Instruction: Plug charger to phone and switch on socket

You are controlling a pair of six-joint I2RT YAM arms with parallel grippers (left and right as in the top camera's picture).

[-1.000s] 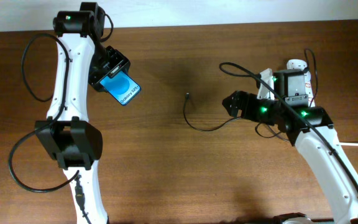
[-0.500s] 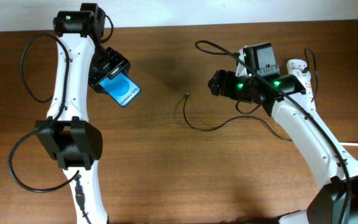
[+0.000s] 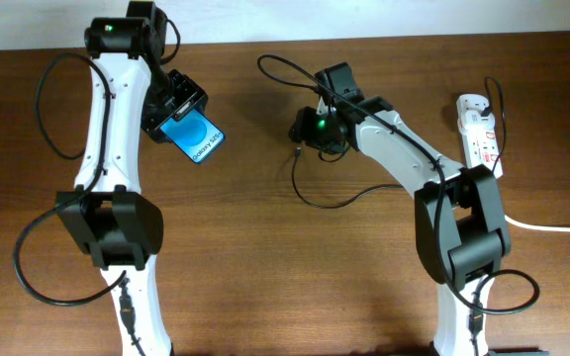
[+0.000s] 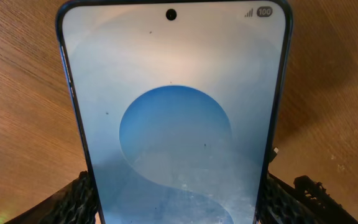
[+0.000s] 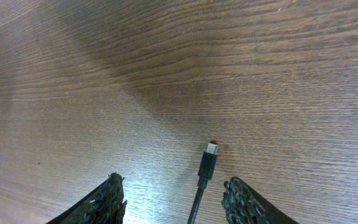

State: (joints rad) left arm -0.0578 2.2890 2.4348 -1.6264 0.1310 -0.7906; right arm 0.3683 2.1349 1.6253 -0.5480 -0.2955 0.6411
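Observation:
My left gripper [image 3: 176, 111] is shut on the phone [image 3: 196, 141], holding it by its sides above the table at the upper left. Its blue screen fills the left wrist view [image 4: 173, 112]. The charger [image 3: 310, 193] is a thin black cable curving across the table's middle, its plug tip [image 3: 297, 152] lying free. My right gripper [image 3: 305, 129] is open and hovers just over the plug tip. In the right wrist view the plug [image 5: 207, 160] lies on the wood between my open fingers [image 5: 176, 196]. The white socket [image 3: 479, 133] lies at the far right.
The socket's thick white cord [image 3: 562, 228] runs off the right edge. Black robot cables [image 3: 43, 109] [image 3: 285, 71] loop beside the left arm and above the right arm. The table is brown wood [image 3: 265, 267].
My right arm has swung left from beside the socket to above the charger's plug tip. The left arm and the phone have stayed in place.

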